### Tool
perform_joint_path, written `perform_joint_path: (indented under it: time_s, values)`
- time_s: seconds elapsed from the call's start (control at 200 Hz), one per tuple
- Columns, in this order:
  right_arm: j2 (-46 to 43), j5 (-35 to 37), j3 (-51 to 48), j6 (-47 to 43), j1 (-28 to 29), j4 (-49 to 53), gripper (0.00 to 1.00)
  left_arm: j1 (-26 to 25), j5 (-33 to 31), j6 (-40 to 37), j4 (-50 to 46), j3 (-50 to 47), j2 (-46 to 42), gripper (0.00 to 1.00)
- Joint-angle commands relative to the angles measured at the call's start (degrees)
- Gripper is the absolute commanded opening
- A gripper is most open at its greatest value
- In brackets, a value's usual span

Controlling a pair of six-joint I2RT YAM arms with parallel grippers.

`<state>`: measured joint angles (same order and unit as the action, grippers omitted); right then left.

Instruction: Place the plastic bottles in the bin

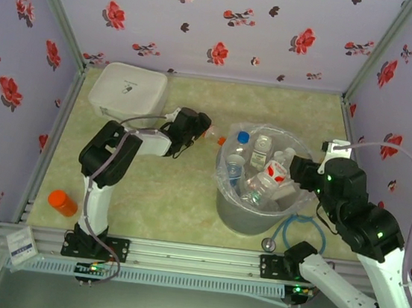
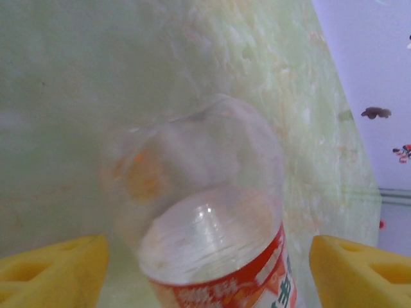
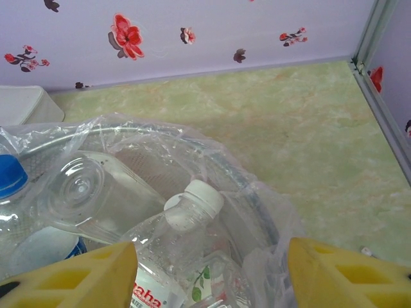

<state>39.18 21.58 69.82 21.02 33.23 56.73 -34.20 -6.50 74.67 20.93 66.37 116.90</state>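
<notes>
From above, my left gripper (image 1: 207, 132) covers the loose bottle (image 1: 220, 140) almost wholly; just its clear shoulder and orange cap poke out at the 3 o'clock side of the fingers. Through the left wrist camera that bottle (image 2: 212, 212) is a blur: clear body, red-and-white label cut off by the lower edge, the cap an orange smear at the far end. My left gripper (image 2: 207, 247) stands spread, a yellow finger in each lower corner, both cropped. Bare table (image 2: 128, 77) shows between each finger and the bottle, so nothing is clamped. The bottle lies on the table just beside the bin (image 1: 247, 219), at 10 o'clock of its rim.

The bin sits at 3 o'clock of the table's middle, lined with a crinkly clear bag (image 3: 270, 212) whose folds keep me from counting what's inside. I make out a blue-capped bottle (image 1: 242, 139), a white-labelled bottle (image 1: 261, 150) and a red-and-white-labelled bottle (image 1: 275, 172). My right gripper (image 1: 295, 169) hangs at the rim's 3 o'clock. Its wrist camera shows the right gripper (image 3: 210, 247) with jaws apart, gripping nothing, over a white-capped bottle (image 3: 192, 205). At 9 o'clock of that lies a clear bottle (image 3: 83, 192) base-on, and the blue-capped bottle (image 3: 9, 176) is cut by the left edge.

The white lidded container (image 1: 127, 92) sits at 10 o'clock, lid on; an orange object (image 1: 62, 202) I cannot identify lies at 8 o'clock.
</notes>
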Motion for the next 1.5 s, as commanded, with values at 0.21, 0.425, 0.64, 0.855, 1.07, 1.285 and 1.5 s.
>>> perform_joint_path:
  time_s: [0.21, 0.425, 0.64, 0.855, 1.07, 1.285, 1.5]
  values:
    - [-2.5, 3.4, 0.5, -1.5, -0.4, 2.5, 0.64, 1.0, -0.2, -1.3, 1.9, 0.7, -1.1, 0.56]
    - [-2.6, 3.4, 0.8, -1.6, -0.4, 2.7, 0.62, 1.6, -0.4, -4.2, 1.0, 0.2, -5.4, 0.45]
    - [-2.9, 3.5, 1.8, -2.1, -0.4, 3.2, 0.62, 2.2, -0.4, -9.1, -0.5, -1.9, -13.0, 0.37]
    - [-1.2, 3.6, 5.6, -3.9, -0.4, 3.9, 0.62, 2.4, 0.4, -18.6, -5.6, -4.1, -28.5, 0.36]
    - [1.4, 8.4, 7.4, -4.0, -0.5, 5.2, 0.61, 1.3, 3.6, -30.6, -21.6, 2.5, -44.1, 0.36]
    - [2.7, 9.2, 9.7, -4.5, -0.5, 4.9, 0.61, -8.5, 9.3, -41.2, -31.5, 13.1, -47.7, 0.36]
    - [4.0, 9.1, 9.4, -4.4, -0.5, 5.4, 0.61, -22.4, 18.5, -47.5, -35.1, 25.0, -36.8, 0.36]
